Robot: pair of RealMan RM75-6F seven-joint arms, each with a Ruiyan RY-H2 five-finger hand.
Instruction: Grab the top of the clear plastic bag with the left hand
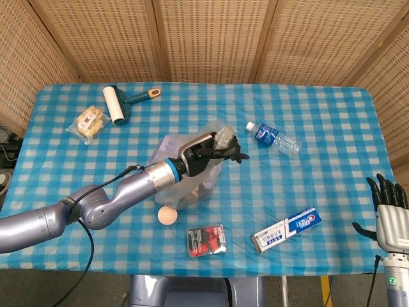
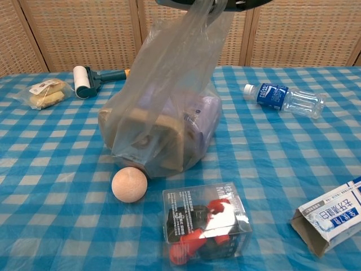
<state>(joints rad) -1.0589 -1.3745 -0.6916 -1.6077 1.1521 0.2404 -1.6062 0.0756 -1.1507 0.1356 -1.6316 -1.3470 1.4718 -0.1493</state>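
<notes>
1. The left hand (image 1: 214, 146) holds the gathered top of the clear plastic bag (image 2: 169, 107), fingers closed around the film.
2. The bag hangs below the hand: its long axis runs roughly upright, stretched from the grip down to the loaded bottom resting on the counter (image 1: 319, 166) near its middle.
3. The right hand (image 1: 388, 204) waits well apart at the near right edge, fingers spread, holding nothing.

Thin, glossy clear plastic bag (image 2: 169, 84) is wrinkling above a matt blue-and-white checked cloth table cover (image 2: 271, 147), beside a smooth matt round wooden ball (image 2: 129, 184) and shiny transparent plastic box (image 2: 206, 229).
</notes>
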